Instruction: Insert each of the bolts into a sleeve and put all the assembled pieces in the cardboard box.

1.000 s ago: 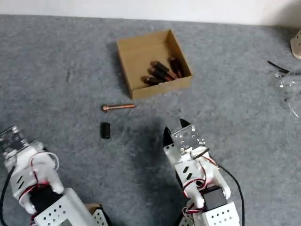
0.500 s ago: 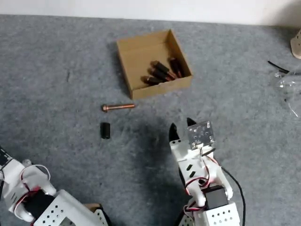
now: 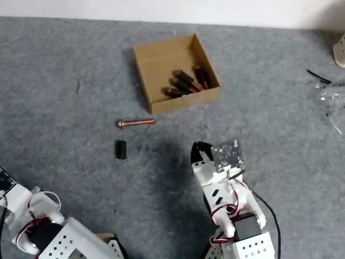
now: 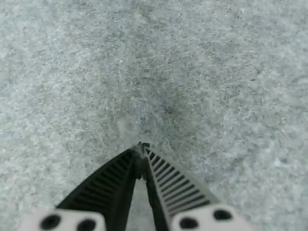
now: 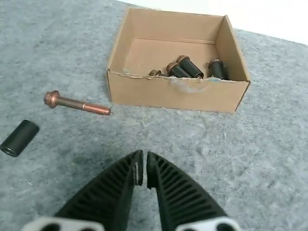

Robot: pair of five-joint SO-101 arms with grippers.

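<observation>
While several assembled pieces (image 3: 186, 82) already lie together in the cardboard box (image 3: 159, 63), bunched toward its right-hand side as seen from above, one bolt (image 3: 136, 123) and one sleeve (image 3: 121, 149) are out on the grey, felt-like surface (image 3: 64, 81). The copper-coloured bolt lies flat just in front of the box's near wall, close to it but not touching, with its flanged head pointing away from the right arm. The short black sleeve lies on its side a little nearer the arms, below the bolt's head end, and the two are apart.

The right pincer (image 5: 144, 158) sits on the arms' side of the box, off to the right of the sleeve and well clear of both loose parts. Its two ribbed fingers are pressed almost together, with only a thin slit between them, and nothing is held. Its tips point toward the front of the box.

The left arm (image 3: 32, 226) is tucked into the near left corner of the overhead view. The left pincer (image 4: 142, 150) points down at bare grey surface, its fingers pressed together so the tips meet, also holding nothing.

At the far right edge of the surface lie a clear plastic piece (image 3: 330, 91) and a thin black wire (image 3: 318, 76), well away from everything else.
</observation>
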